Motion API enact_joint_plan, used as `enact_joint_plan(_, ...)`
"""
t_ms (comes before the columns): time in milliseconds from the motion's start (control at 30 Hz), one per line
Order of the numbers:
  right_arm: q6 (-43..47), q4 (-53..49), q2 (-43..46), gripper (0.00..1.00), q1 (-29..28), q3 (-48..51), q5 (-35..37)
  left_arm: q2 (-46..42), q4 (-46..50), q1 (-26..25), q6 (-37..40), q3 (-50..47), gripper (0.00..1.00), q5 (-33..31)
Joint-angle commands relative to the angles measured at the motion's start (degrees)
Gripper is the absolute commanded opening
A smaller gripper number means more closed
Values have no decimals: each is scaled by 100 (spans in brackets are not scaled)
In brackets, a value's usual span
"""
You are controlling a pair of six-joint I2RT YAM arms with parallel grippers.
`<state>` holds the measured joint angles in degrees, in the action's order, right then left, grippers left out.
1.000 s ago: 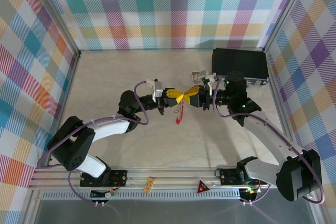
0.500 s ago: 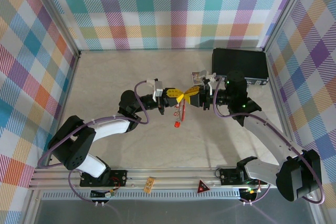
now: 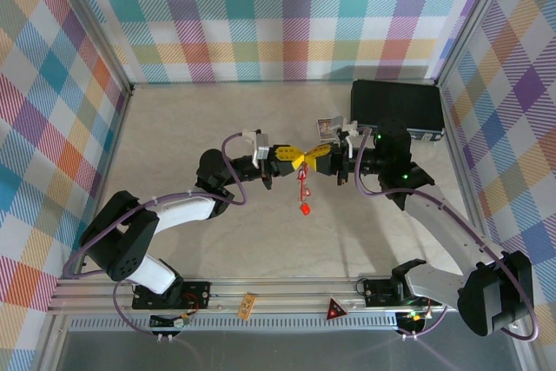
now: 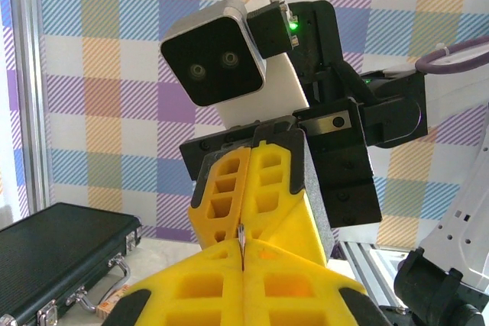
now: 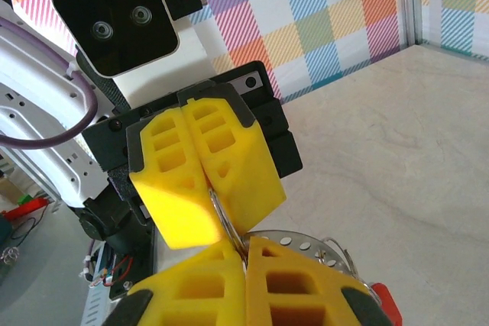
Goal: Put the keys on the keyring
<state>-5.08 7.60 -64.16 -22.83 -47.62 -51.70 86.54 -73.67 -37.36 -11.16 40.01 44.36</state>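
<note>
My left gripper [image 3: 294,160] and right gripper [image 3: 316,159] meet tip to tip above the table's middle, both shut on the keyring [image 3: 303,162]. In the left wrist view the ring's thin metal edge [image 4: 241,238] stands in the seam of my right gripper, with the left gripper's yellow fingers [image 4: 260,188] just below. In the right wrist view the keyring [image 5: 228,221] is pinched by my right gripper [image 5: 246,256]. A perforated metal strip [image 5: 306,243] and a red key tag [image 5: 386,301] hang beside it. From above, several red pieces dangle below the ring.
A black case [image 3: 395,105] lies at the back right, with a small picture card [image 3: 326,127] beside it. An orange tag [image 3: 247,305] and a red triangle [image 3: 334,308] sit on the front rail. Checked walls enclose the table.
The red pieces hanging under the ring have swung lower and to the right. Both grippers have stayed pressed together in the same spot.
</note>
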Motion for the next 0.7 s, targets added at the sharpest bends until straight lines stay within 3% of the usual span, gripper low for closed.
enact_joint_plan(0,201,-138,35,0,5,-163,-94,17,-227,-43,-62,143,0,224)
enact_joint_plan(100,338,-484,43,0,4,-290,17,3,-233,-10,-70,112,3,218)
enact_joint_plan(200,478,-915,36,0,6,-444,196,-37,-242,74,-80,34,24,169)
enact_joint_plan(300,744,-1465,-16,0,-6,-643,415,-123,-236,226,-71,-67,33,77)
enact_joint_plan(667,2264,-3908,-634,0,-470,-1705,1861,-489,-93,856,-28,-419,30,474)
